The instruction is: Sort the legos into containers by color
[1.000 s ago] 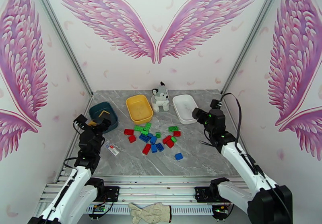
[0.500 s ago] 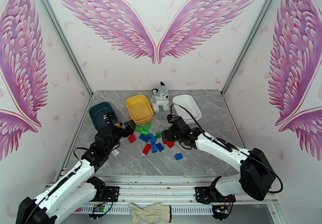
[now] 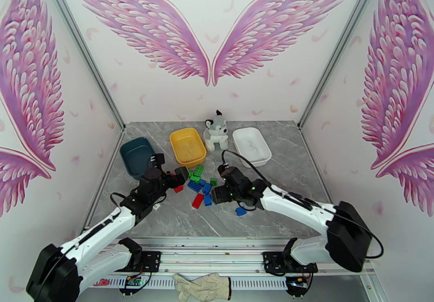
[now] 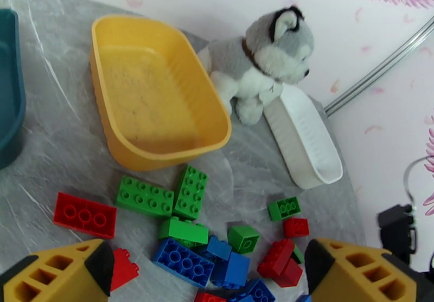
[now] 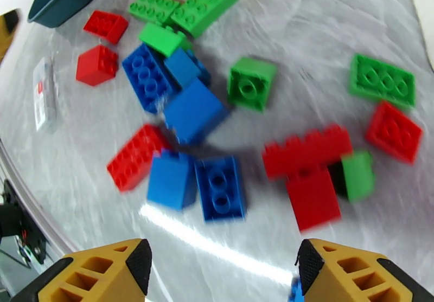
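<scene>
Twenty or so legos (image 3: 203,182) lie heaped on the grey table (image 3: 179,219), just in front of the yellow tub (image 3: 187,147). The teal tub (image 3: 135,155) stands to its left, and the white tub (image 3: 251,145) to its right, past a plush husky (image 3: 216,129). No brick sits in any tub that I can see.

Both arms reach into the heap. The left gripper (image 4: 210,268) hovers over the heap's left edge, fingers spread wide with nothing between them. The right gripper (image 5: 222,262) hangs over the near right side, jaws likewise apart and empty, though its wrist picture is smeared.

These bricks look light, hard and rigid, so they won't crush, but their smooth walls could slip or tip under a sloppy pinch. I'd take one across two flat opposite side walls, not over the studs. The packed blue ones touch their neighbours. A loner seems the easier hold, such as the red brick (image 4: 85,215) at the left edge or the blue brick (image 3: 241,211) lying apart near the front.
</scene>
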`<state>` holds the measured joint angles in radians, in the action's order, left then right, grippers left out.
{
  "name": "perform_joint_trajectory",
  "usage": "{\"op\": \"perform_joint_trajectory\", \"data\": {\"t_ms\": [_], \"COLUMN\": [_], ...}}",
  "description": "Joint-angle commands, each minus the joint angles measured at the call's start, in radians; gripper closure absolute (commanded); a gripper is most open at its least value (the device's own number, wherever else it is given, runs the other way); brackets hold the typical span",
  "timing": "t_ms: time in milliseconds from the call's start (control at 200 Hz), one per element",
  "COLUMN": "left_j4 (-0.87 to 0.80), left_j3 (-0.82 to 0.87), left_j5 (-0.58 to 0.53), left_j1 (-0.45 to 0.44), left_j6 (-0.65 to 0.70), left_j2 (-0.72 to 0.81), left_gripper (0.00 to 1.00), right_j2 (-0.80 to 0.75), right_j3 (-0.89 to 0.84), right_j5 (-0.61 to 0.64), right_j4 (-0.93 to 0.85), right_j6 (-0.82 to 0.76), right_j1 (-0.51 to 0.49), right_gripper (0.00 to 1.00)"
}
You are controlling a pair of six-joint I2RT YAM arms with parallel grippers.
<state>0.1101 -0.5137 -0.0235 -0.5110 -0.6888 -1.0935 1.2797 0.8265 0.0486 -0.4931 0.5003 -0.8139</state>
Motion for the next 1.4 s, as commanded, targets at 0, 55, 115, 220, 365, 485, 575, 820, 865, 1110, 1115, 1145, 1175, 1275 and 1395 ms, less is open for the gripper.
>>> {"op": "perform_joint_trajectory", "data": {"t_ms": [0, 55, 115, 220, 365, 485, 575, 820, 865, 1110, 1115, 1145, 1175, 1275, 1395], "left_j4": [0.057, 0.083, 0.111, 0.114, 0.108, 0.115, 0.118, 0.123, 0.123, 0.132, 0.132, 0.134, 0.136, 0.139, 0.138], "left_j3": [-0.040, -0.039, -0.036, -0.048, -0.044, -0.026, -0.019, -0.008, -0.009, -0.014, -0.015, -0.016, -0.015, -0.020, -0.022], "left_j5": [0.066, 0.082, 0.089, 0.078, 0.048, 0.033, 0.031, 0.020, 0.020, 0.022, 0.022, 0.022, 0.023, 0.024, 0.027], "left_j1": [-0.034, -0.052, -0.077, -0.124, -0.157, -0.164, -0.169, -0.185, -0.187, -0.194, -0.194, -0.195, -0.196, -0.198, -0.200], "left_j6": [-0.020, -0.037, -0.052, -0.049, -0.038, -0.042, -0.047, -0.047, -0.047, -0.051, -0.051, -0.049, -0.050, -0.052, -0.051], "left_j2": [-0.076, -0.103, -0.117, -0.120, -0.081, -0.043, -0.019, 0.013, 0.010, -0.018, -0.018, -0.024, -0.030, -0.043, -0.049], "left_gripper": [0.01, 0.01, 0.01, 0.01, 0.01, 0.01, 0.01, 0.01, 0.01, 0.01, 0.01, 0.01, 0.01, 0.01, 0.01], "right_j2": [-0.103, -0.129, -0.152, -0.159, -0.098, -0.042, -0.001, 0.091, 0.105, 0.142, 0.142, 0.146, 0.148, 0.155, 0.163], "right_j3": [-0.066, -0.078, -0.084, -0.105, -0.123, -0.143, -0.152, -0.132, -0.128, -0.110, -0.109, -0.104, -0.100, -0.086, -0.085], "right_j5": [0.072, 0.075, 0.087, 0.105, 0.092, 0.086, 0.093, 0.127, 0.133, 0.177, 0.178, 0.182, 0.183, 0.192, 0.164], "right_j4": [-0.100, -0.139, -0.177, -0.197, -0.195, -0.179, -0.175, -0.178, -0.181, -0.183, -0.183, -0.186, -0.185, -0.192, -0.177], "right_j6": [0.094, 0.115, 0.136, 0.164, 0.194, 0.221, 0.227, 0.206, 0.204, 0.187, 0.186, 0.186, 0.182, 0.161, 0.134], "right_j1": [-0.003, -0.002, -0.002, -0.003, -0.002, -0.002, -0.002, -0.002, -0.004, -0.002, -0.002, 0.000, 0.003, 0.026, 0.073], "right_gripper": [0.22, 0.21, 0.16, 0.12, 0.14, 0.17, 0.17, 0.22, 0.24, 0.28, 0.28, 0.28, 0.29, 0.33, 0.37]}}
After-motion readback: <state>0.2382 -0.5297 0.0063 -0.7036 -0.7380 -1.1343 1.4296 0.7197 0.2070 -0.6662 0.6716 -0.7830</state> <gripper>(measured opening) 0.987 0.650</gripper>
